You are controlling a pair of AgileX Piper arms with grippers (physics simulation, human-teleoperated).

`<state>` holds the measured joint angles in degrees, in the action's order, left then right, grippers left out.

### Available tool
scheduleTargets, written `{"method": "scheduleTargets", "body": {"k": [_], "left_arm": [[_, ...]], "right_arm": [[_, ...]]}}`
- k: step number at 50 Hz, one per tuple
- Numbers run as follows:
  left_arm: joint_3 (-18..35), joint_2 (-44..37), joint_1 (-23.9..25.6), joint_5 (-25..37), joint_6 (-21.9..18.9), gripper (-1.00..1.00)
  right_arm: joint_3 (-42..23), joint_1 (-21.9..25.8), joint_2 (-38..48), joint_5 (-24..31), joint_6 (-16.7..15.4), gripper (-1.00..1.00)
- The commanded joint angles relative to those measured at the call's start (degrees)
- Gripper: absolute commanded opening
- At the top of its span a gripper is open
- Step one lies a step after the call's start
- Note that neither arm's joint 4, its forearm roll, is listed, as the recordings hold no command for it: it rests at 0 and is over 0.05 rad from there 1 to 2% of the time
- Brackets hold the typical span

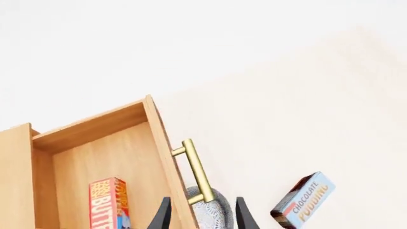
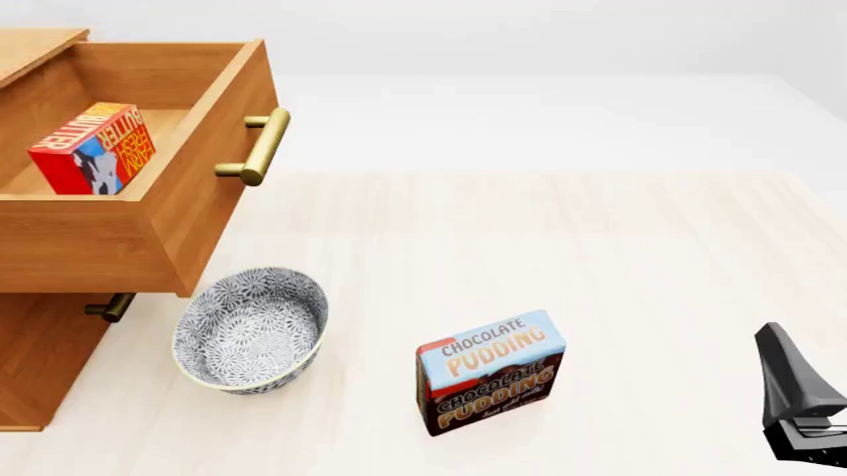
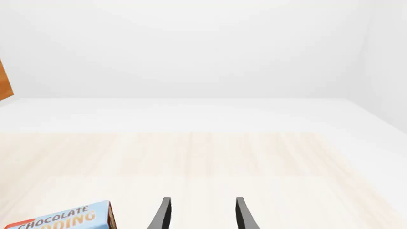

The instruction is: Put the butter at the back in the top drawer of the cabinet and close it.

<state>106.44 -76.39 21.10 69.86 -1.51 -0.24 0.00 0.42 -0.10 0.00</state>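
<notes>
Small red butter box (image 2: 93, 149) already inside the pulled-out top wooden drawer (image 2: 198, 213) of the brown cabinet (image 2: 40, 372), at ten o'clock on the table (image 2: 622, 258). Left claw (image 1: 202, 217) spread apart, empty, above the brass handle (image 1: 196, 171). Right claw (image 3: 202, 214) likewise apart. Left to do, judging so: pushing shut.

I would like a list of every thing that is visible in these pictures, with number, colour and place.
cabinet: one, brown wood, left edge of table.
top drawer: one, brown wood, brass handle, pulled open.
butter: one, red box, inside the open drawer.
bowl: one, grey-white pattern, on table below the drawer front.
pudding box: one, brown and light blue, standing right of the bowl.
table: one, pale wood.
left gripper: black, open, near the drawer handle.
right gripper: black, open, right side.
</notes>
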Motion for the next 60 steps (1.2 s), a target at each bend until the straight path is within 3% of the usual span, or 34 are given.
{"method": "scheduleTargets", "body": {"k": [1,7,19,33,60], "left_arm": [[1.67,-4.83,7.58,-1.73,1.21,1.0],[-3.66,-6.5,10.58,-7.02,1.72,1.0],[-5.41,-11.7,17.09,-12.03,4.98,1.0],[-7.46,-16.81,21.21,-16.31,7.76,1.0],[-11.59,-20.04,18.91,-20.03,8.72,1.0]], "right_arm": [[0.0,0.0,0.0,0.0,0.0,1.0],[0.0,0.0,0.0,0.0,0.0,1.0],[0.0,0.0,0.0,0.0,0.0,1.0],[0.0,0.0,0.0,0.0,0.0,1.0],[0.0,0.0,0.0,0.0,0.0,1.0]]}}
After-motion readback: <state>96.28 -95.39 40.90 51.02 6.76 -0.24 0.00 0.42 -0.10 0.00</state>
